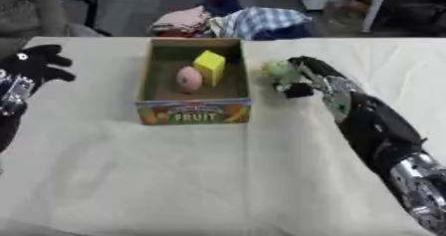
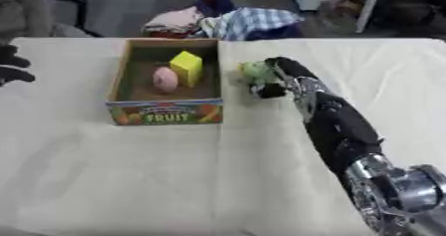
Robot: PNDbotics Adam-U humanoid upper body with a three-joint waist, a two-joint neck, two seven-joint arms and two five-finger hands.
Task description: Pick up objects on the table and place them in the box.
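A cardboard box (image 1: 192,111) marked FRUIT stands at the table's middle, holding a pink egg-shaped object (image 1: 189,78) and a yellow block (image 1: 210,66). Just right of the box, my right hand (image 1: 300,78) is curled around a small green object (image 1: 278,70) at about table level. My left hand (image 1: 35,66) hovers open at the far left, fingers spread, well away from the box.
A cream cloth covers the table (image 1: 200,180). Beyond the far edge lies a pile of clothes (image 1: 235,23), and a person in grey sits at the back left. My right forearm (image 1: 383,135) stretches across the table's right side.
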